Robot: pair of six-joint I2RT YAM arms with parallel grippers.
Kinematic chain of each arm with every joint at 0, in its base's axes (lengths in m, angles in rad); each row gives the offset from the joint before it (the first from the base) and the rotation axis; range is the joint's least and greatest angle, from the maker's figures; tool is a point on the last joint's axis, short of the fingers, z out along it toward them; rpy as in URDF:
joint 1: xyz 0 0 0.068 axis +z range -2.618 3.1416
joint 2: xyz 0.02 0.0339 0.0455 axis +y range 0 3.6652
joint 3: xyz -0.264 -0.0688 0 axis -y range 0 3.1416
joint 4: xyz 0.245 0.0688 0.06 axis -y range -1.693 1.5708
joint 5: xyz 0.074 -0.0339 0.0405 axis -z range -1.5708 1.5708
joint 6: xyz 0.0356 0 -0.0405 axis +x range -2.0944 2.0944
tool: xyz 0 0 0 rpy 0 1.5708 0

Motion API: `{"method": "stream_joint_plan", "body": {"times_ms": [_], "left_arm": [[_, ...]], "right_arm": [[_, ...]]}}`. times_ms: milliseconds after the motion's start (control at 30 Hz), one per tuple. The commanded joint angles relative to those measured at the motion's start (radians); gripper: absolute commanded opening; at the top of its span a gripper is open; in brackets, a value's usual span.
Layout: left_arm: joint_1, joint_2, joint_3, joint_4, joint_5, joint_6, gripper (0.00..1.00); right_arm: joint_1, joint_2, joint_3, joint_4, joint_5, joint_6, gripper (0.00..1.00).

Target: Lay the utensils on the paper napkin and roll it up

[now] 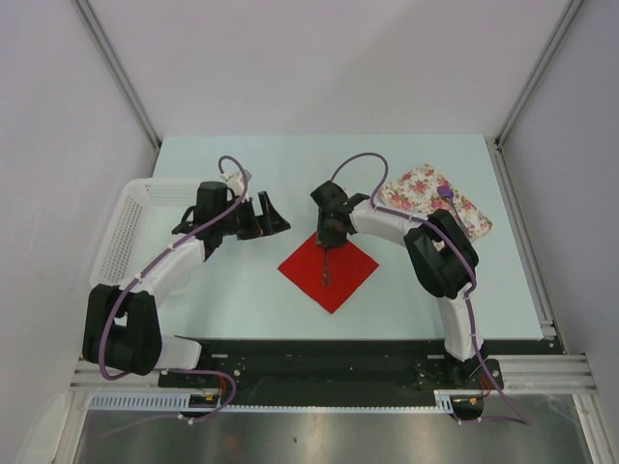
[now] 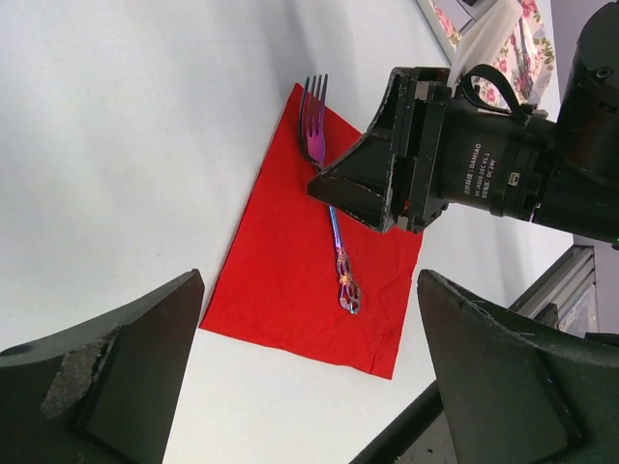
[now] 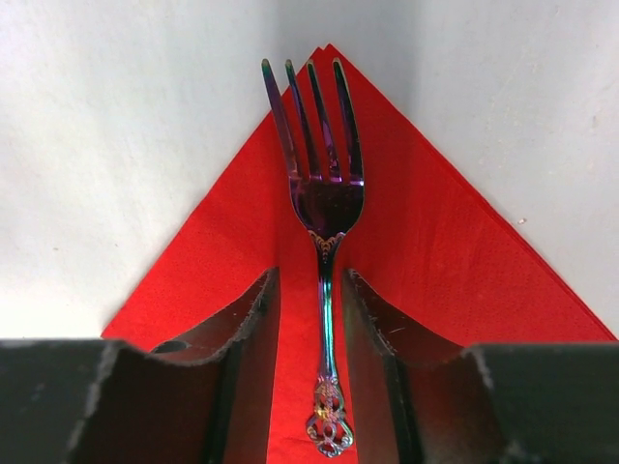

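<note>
The fork (image 3: 326, 203) lies on your paper napkin (image 3: 435, 251), right end effector (image 3: 309, 290) narrowly parted astride it, left end effector (image 2: 309, 290) wide. You've yet to fetch the spoon (image 1: 446, 193) and roll.

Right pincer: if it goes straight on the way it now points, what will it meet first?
The right pincer would probably meet the red napkin first, its open fingers passing either side of the fork handle. The remaining height is unclear.

The right hand (image 1: 327, 242) points down at a slant with fingers narrowly parted; the left hand (image 1: 275, 214) hovers beside it, fingers spread wide.
</note>
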Motion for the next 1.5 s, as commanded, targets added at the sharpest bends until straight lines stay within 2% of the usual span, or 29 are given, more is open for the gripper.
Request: {"method": "stream_joint_plan", "body": {"times_ms": [0, 233, 333, 367, 433, 500, 533, 567, 600, 700, 800, 900, 1167, 1467], "left_arm": [[0.009, -0.022, 0.014, 0.022, 0.014, -0.005, 0.98], [0.008, -0.054, 0.115, -0.025, 0.047, 0.089, 1.00], [0.009, -0.066, 0.172, -0.068, 0.069, 0.196, 1.00], [0.009, -0.066, 0.205, -0.080, 0.078, 0.218, 1.00], [0.008, -0.062, 0.239, -0.125, 0.086, 0.279, 1.00], [0.009, -0.059, 0.275, -0.143, 0.090, 0.304, 1.00], [0.009, -0.063, 0.279, -0.137, 0.101, 0.310, 1.00], [0.009, -0.074, 0.272, -0.123, 0.109, 0.310, 1.00], [0.009, -0.082, 0.261, -0.107, 0.127, 0.304, 1.00], [0.005, -0.086, 0.215, -0.044, 0.172, 0.267, 1.00], [0.005, -0.071, 0.213, -0.040, 0.175, 0.253, 1.00], [0.005, -0.060, 0.213, -0.031, 0.190, 0.253, 1.00], [0.005, -0.051, 0.216, 0.006, 0.218, 0.239, 0.97], [0.005, -0.045, 0.209, 0.032, 0.247, 0.226, 0.95]], "right_arm": [[-0.011, -0.067, 0.066, -0.027, 0.007, -0.032, 0.38], [-0.063, -0.200, 0.182, -0.057, -0.038, -0.251, 0.44], [-0.131, -0.263, 0.181, -0.078, -0.128, -0.438, 0.47], [-0.159, -0.304, 0.167, -0.083, -0.171, -0.548, 0.52], [-0.230, -0.344, 0.117, -0.095, -0.304, -0.648, 0.68], [-0.345, -0.384, 0.098, -0.129, -0.373, -0.792, 0.72], [-0.375, -0.389, 0.095, -0.147, -0.375, -0.842, 0.79], [-0.441, -0.388, 0.095, -0.196, -0.378, -0.895, 0.80], [-0.472, -0.377, 0.095, -0.213, -0.368, -1.002, 0.80], [-0.604, -0.323, 0.110, -0.274, -0.302, -1.101, 0.77], [-0.725, -0.276, 0.121, -0.288, -0.248, -1.129, 0.73], [-0.790, -0.214, 0.124, -0.244, -0.236, -1.161, 0.68], [-0.822, -0.040, 0.164, -0.186, -0.217, -1.169, 0.62], [-0.836, 0.030, 0.132, -0.100, -0.167, -1.166, 0.57]]}}
